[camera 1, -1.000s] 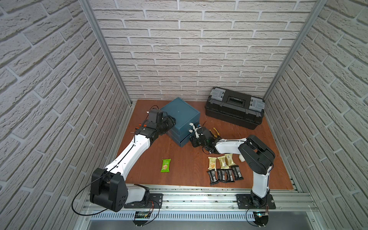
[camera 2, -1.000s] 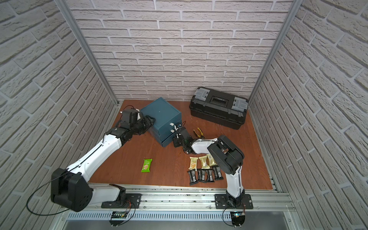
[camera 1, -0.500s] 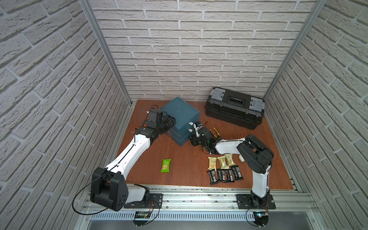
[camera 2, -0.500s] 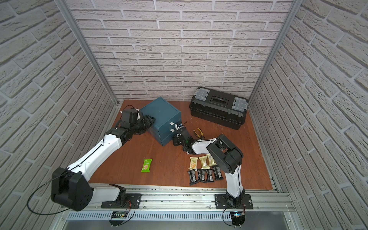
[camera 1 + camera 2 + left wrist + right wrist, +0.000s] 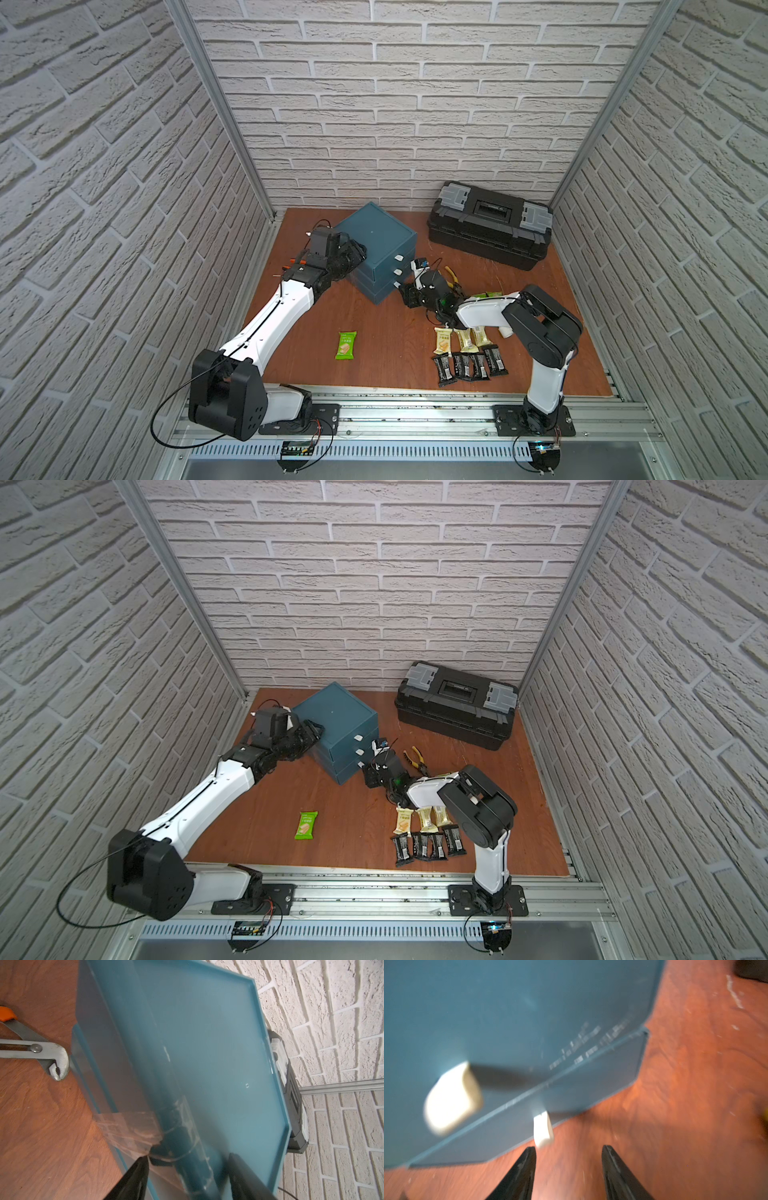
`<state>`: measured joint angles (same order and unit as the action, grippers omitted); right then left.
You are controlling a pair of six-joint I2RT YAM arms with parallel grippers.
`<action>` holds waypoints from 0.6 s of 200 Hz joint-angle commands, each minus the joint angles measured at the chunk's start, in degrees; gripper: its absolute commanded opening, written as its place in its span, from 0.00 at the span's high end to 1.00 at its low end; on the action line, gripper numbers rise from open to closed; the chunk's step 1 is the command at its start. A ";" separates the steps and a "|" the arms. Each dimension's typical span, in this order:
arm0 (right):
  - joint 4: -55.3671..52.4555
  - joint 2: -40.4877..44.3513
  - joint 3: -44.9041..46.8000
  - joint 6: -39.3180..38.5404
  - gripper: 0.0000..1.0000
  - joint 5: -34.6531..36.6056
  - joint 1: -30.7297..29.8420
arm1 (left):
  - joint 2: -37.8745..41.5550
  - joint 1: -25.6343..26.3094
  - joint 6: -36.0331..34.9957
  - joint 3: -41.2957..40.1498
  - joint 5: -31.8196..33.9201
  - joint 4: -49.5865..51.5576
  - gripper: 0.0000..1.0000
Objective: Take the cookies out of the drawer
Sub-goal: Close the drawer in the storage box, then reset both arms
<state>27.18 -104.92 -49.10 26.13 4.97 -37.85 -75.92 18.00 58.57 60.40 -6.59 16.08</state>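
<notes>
The teal drawer cabinet [image 5: 374, 245] stands at the back with all three white-handled drawers pushed in, so anything inside is hidden. Cookies lie on the table: a green packet [image 5: 346, 345], three pale gold ones [image 5: 462, 338] and a row of black ones [image 5: 467, 366]. My left gripper [image 5: 188, 1165] is open, its jaws astride the cabinet's top edge [image 5: 182, 1136]. My right gripper [image 5: 569, 1151] is open and low over the table. The bottom drawer's handle [image 5: 543, 1129] sits just ahead of one fingertip, outside the jaws.
A black toolbox [image 5: 490, 226] stands at the back right. Yellow-handled pliers [image 5: 451, 276] lie between it and the cabinet. Another green packet [image 5: 492, 295] and a white pipe elbow [image 5: 506, 332] lie by my right arm. Orange-handled pliers [image 5: 35, 1049] lie beside the cabinet.
My right gripper's jaws have spread wider in front of the bottom drawer. The left arm has stayed at the cabinet's corner, its jaws just as wide.
</notes>
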 commanded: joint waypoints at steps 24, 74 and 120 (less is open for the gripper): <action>-6.86 15.42 5.02 -3.44 0.44 0.52 1.13 | 0.78 -0.68 -4.25 0.92 5.22 9.42 0.20; -30.30 32.31 5.13 -5.23 0.44 6.14 6.58 | 6.93 -1.41 -9.55 4.17 11.63 8.58 0.01; -41.96 44.17 6.48 -9.08 0.40 8.64 19.56 | 15.87 -4.35 -17.42 -3.70 22.03 3.97 0.02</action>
<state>-6.11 -64.79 -44.21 20.16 10.76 -23.81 -64.51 15.42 47.57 61.71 6.98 23.62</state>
